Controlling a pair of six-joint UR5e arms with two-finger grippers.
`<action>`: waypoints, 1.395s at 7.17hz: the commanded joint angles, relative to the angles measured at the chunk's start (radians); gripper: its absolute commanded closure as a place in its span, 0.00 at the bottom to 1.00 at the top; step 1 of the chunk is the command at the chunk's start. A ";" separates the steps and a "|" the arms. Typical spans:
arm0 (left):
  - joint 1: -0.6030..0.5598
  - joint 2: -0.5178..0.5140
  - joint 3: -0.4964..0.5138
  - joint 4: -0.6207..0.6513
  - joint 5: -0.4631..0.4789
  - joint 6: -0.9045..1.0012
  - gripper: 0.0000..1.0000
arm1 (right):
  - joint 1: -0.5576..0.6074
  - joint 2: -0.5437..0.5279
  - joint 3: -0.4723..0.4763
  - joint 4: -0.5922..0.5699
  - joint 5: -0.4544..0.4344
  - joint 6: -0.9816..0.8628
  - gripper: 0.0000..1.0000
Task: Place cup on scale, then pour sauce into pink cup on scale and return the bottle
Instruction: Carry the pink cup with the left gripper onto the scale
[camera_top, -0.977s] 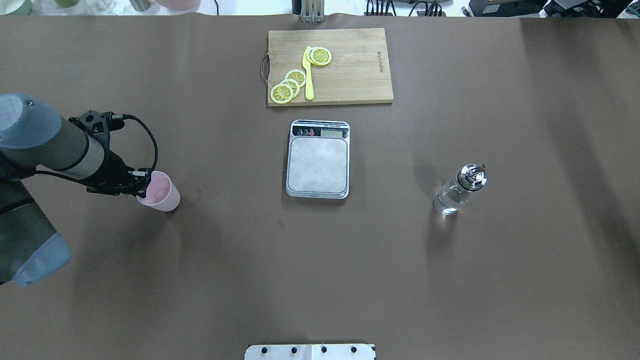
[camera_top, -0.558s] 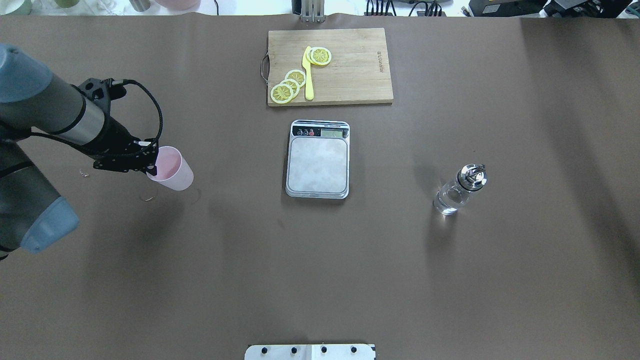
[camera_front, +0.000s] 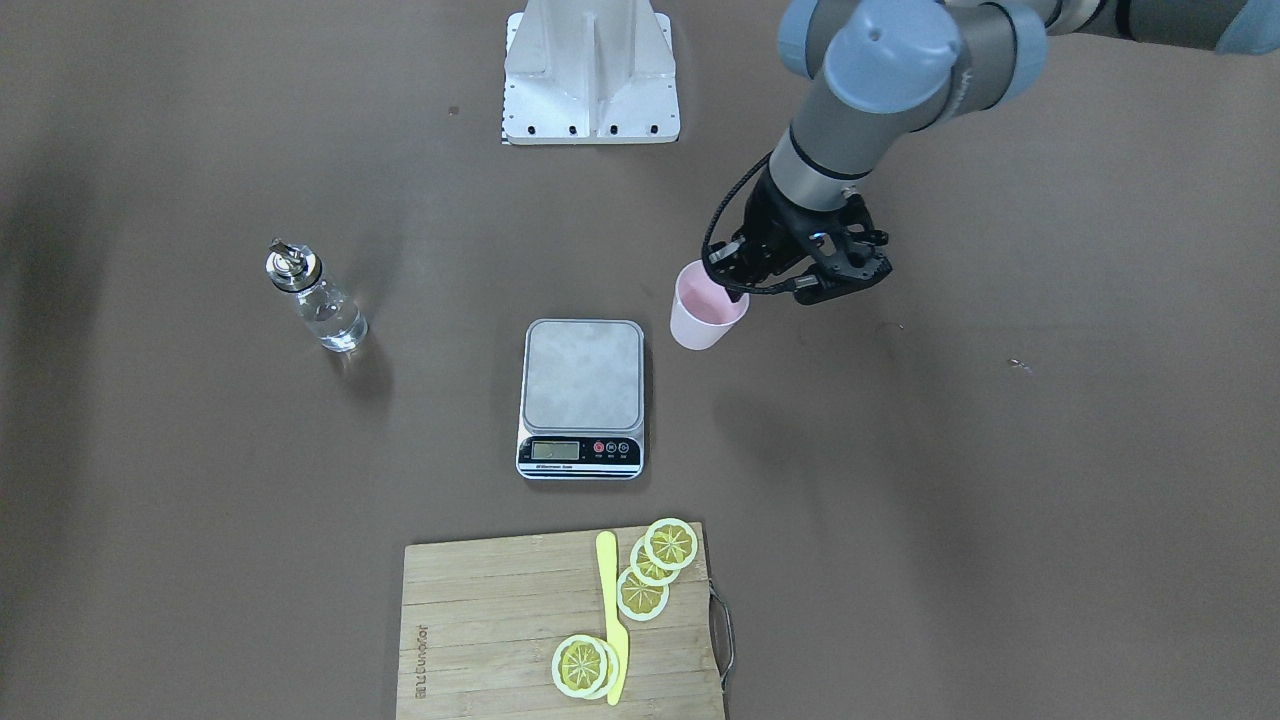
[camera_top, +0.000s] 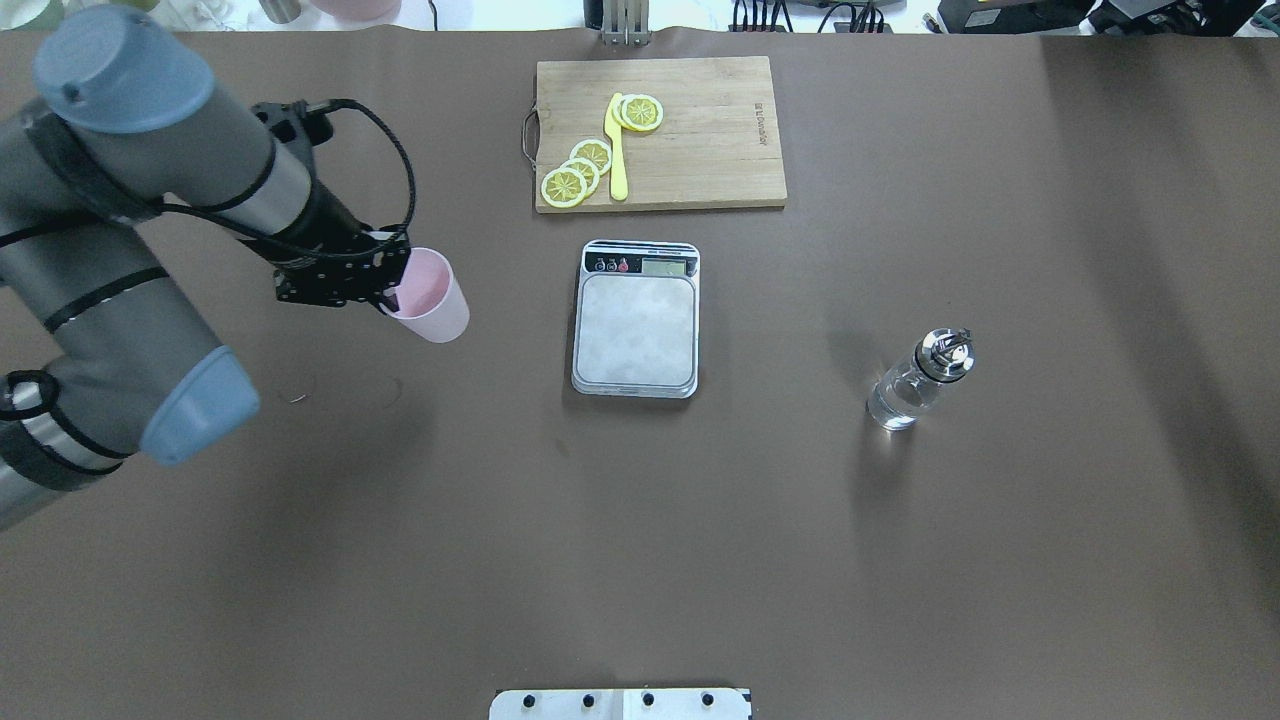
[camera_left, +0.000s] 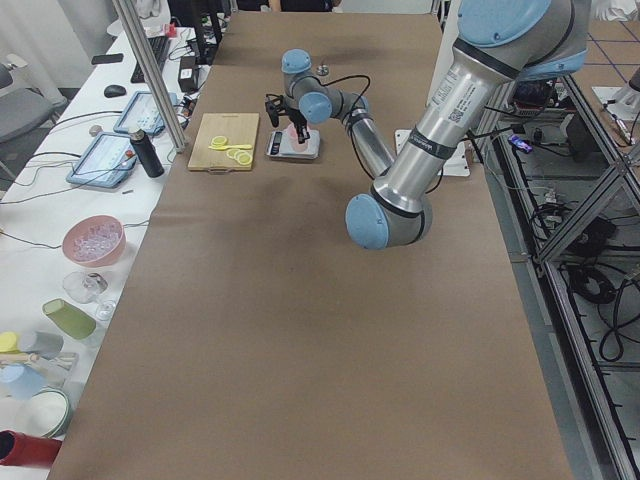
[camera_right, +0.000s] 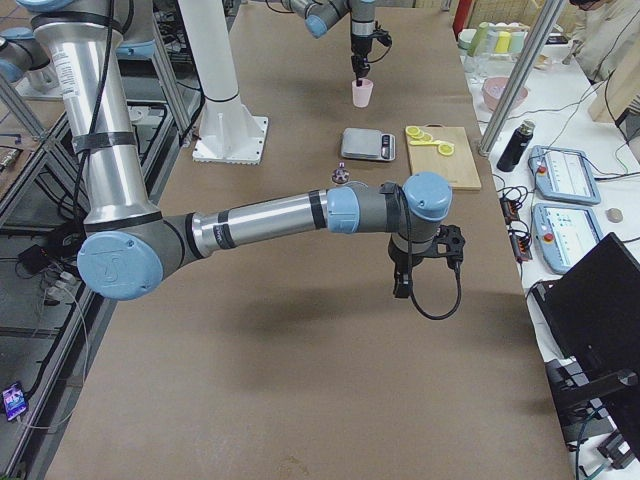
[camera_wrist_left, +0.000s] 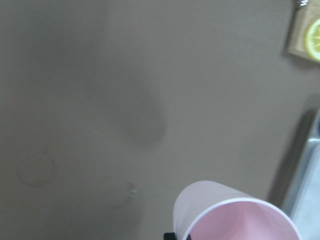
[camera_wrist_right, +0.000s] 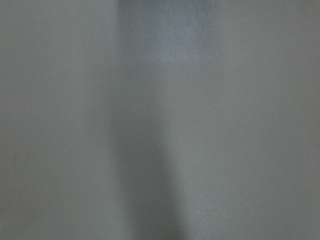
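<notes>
My left gripper (camera_top: 392, 292) is shut on the rim of the pale pink cup (camera_top: 432, 298) and holds it above the table, left of the scale (camera_top: 636, 330). In the front view the cup (camera_front: 705, 318) hangs just off the scale's (camera_front: 582, 375) far right corner. The left wrist view shows the cup's open mouth (camera_wrist_left: 240, 220). The clear glass bottle (camera_top: 912, 385) with its silver spout stands upright on the table, right of the scale, with clear sauce inside. My right gripper (camera_right: 398, 288) shows only in the exterior right view, high over bare table and empty, but I cannot tell whether it is open or shut.
A wooden cutting board (camera_top: 700, 150) with lemon slices (camera_top: 580, 170) and a yellow knife (camera_top: 616, 150) lies beyond the scale. A metal mounting plate (camera_top: 620, 705) sits at the near table edge. Brown paper covers the table.
My left gripper has lifted the pink cup off the table and carried it right and farther away, toward the scale. Bottle and scale have not moved.
</notes>
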 joint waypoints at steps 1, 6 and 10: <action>0.043 -0.140 0.118 0.003 0.050 -0.060 1.00 | -0.017 -0.003 0.058 0.169 0.000 0.007 0.00; 0.138 -0.223 0.297 -0.034 0.164 -0.068 1.00 | -0.082 -0.032 0.123 0.382 -0.006 0.089 0.00; 0.123 -0.185 0.294 -0.113 0.161 -0.018 0.02 | -0.273 -0.017 0.344 0.393 -0.161 0.350 0.00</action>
